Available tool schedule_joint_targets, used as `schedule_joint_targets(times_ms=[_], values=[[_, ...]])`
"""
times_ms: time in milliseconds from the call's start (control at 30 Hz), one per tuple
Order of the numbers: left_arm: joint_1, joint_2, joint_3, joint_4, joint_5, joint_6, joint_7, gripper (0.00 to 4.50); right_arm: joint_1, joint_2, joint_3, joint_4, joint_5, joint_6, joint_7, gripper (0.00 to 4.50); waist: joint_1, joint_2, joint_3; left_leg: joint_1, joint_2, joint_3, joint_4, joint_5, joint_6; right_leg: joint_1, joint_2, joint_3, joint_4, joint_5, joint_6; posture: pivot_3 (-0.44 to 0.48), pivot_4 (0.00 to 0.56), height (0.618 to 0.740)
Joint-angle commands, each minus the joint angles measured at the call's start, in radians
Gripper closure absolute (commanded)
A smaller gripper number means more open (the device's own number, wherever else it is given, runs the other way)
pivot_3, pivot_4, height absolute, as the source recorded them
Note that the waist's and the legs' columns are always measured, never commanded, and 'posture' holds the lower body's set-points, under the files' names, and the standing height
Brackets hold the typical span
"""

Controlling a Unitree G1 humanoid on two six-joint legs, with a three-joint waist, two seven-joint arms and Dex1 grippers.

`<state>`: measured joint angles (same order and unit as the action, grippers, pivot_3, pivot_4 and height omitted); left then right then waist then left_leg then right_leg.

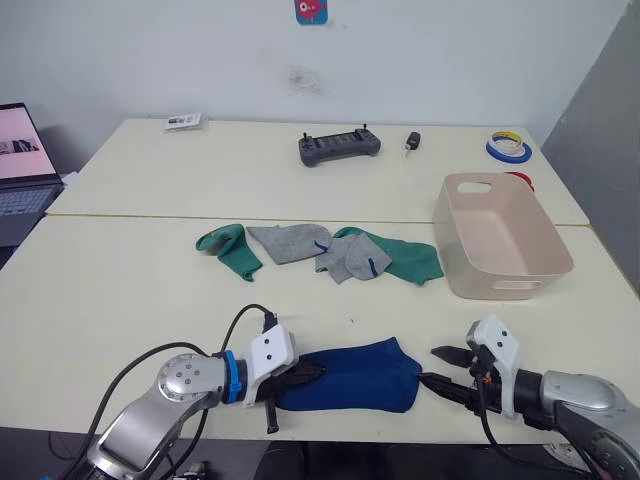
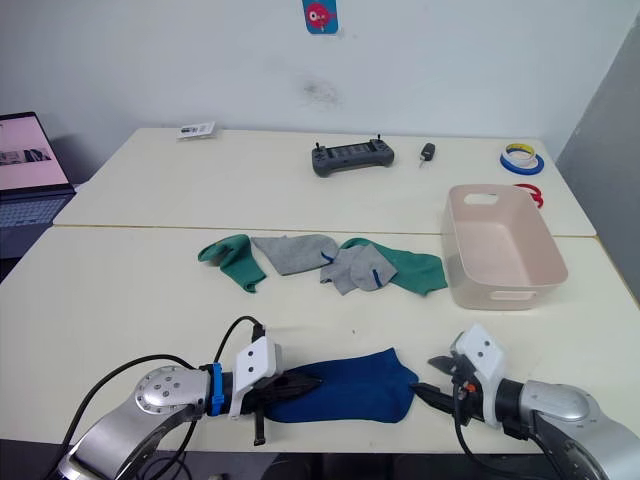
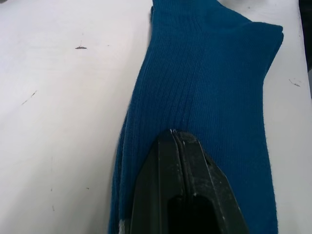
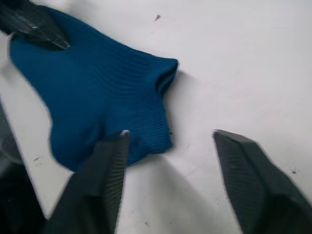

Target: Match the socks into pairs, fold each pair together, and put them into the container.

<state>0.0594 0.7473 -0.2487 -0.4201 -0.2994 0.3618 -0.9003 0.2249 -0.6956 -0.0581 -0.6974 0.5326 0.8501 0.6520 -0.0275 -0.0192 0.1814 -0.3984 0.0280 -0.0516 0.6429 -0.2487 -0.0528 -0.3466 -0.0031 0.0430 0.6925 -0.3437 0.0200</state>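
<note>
We see the royal blue ribbed sock (image 1: 352, 377) flat on the cream tabletop (image 1: 120, 290) near its front edge. Our left claw (image 3: 174, 134) is pressed closed on its end; our right claw (image 4: 168, 141) gapes wide beside its cuff.

Four socks (image 1: 320, 251) lie mid-table — container (image 1: 500, 238) right, folded pair (image 1: 350, 378) nearer.

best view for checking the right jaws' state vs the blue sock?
Right wrist view: the right gripper has its jaws wide open, one finger at the blue sock's edge, the other over bare table. The eye views show it small beside the sock. In the left wrist view the sock lies under the left gripper.
</note>
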Motion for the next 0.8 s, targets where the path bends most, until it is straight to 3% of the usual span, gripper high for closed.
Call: schedule_joint_targets(times_ms=[33, 200, 267, 433, 600, 800], values=[[0.026, -0.005, -0.029, 0.020, 0.032, 0.002, -0.001, 4.50, -0.001, 0.029, 0.038, -0.034, -0.005, 0.021, -0.057, 0.71, 0.000, 0.000, -0.001, 0.000, 0.000, 0.000, 0.000, 0.000, 0.000, 0.000, 0.000, 0.000, 0.000, 0.000, 0.000, 0.000, 0.150, 0.740], [0.032, -0.025, -0.021, 0.021, 0.034, -0.012, 0.007, 4.50, -0.015, 0.030, 0.151, -0.031, -0.084, 0.003, -0.101, 0.71, -0.001, -0.001, -0.008, 0.001, 0.000, 0.000, 0.000, 0.000, 0.000, 0.000, 0.000, 0.000, 0.000, -0.001, 0.001, 0.000, 0.150, 0.740], [0.032, -0.029, -0.016, 0.021, 0.034, -0.018, 0.008, 4.50, -0.016, 0.026, 0.187, -0.038, -0.114, -0.018, -0.104, 1.09, -0.001, -0.002, -0.010, 0.001, 0.001, 0.000, -0.001, 0.000, 0.000, 0.000, 0.001, 0.000, 0.000, -0.001, 0.002, 0.000, 0.150, 0.740], [0.031, -0.042, 0.026, 0.007, 0.007, -0.008, 0.022, 4.50, -0.011, -0.051, 0.274, -0.072, -0.233, -0.135, -0.065, 2.72, -0.001, -0.002, -0.011, 0.000, 0.001, 0.000, -0.001, 0.000, 0.000, 0.000, 0.001, 0.000, -0.001, -0.001, 0.002, 0.000, 0.150, 0.740], [0.027, -0.036, 0.066, -0.002, -0.014, -0.005, 0.014, 4.50, -0.039, -0.059, 0.271, -0.068, -0.241, -0.167, -0.047, 4.47, -0.002, -0.002, -0.011, 0.000, 0.001, -0.001, -0.001, 0.000, 0.000, 0.000, 0.001, 0.000, -0.001, -0.001, 0.002, 0.000, 0.150, 0.740], [-0.046, -0.056, 0.095, -0.037, -0.057, 0.043, 0.017, 4.50, -0.114, -0.059, 0.168, -0.023, -0.153, -0.129, 0.011, 4.47, -0.001, -0.003, -0.010, -0.001, 0.000, -0.001, 0.000, 0.000, 0.000, 0.000, 0.001, -0.001, -0.001, 0.000, 0.000, 0.000, 0.150, 0.740]])
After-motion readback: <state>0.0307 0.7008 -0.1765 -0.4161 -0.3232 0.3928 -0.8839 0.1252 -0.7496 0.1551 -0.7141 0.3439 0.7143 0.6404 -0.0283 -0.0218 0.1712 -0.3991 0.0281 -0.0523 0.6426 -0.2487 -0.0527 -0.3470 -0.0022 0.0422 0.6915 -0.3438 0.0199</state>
